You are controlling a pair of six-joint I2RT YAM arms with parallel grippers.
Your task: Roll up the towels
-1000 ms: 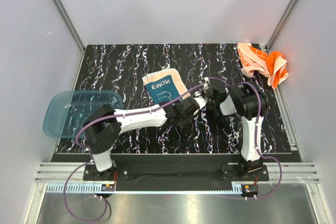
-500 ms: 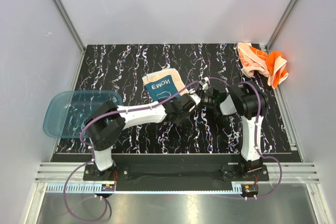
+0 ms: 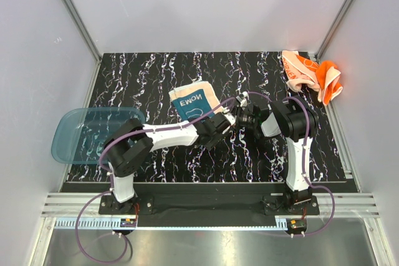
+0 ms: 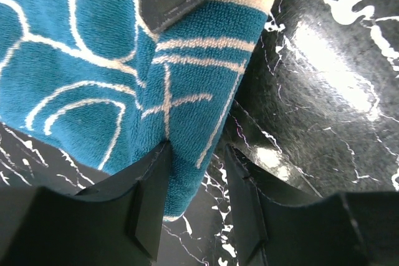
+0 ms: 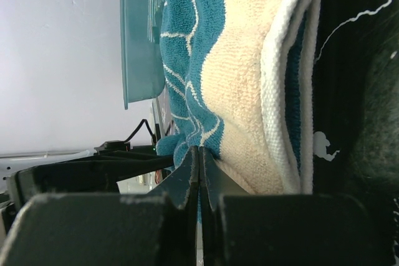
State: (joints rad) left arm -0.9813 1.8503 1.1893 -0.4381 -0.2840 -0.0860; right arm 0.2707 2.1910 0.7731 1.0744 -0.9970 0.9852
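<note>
Near the middle of the bench (image 3: 143,76), you are working at one corner of the teal towel (image 4: 93,79).

Your left end effector (image 4: 196,154) is released, its fingers standing apart astride that corner, one against the pile and dark bench showing beside the other. Your right end effector (image 5: 199,154) is clenched, fingers pressed flat together with their tips at the towel's cream edge; you cannot tell whether any cloth is caught. The teal towel lies lettering up. Your orange towel (image 3: 312,74) sits crumpled at the far right corner, well apart. A translucent blue tray (image 3: 81,132) overhangs the bench's left edge.
</note>
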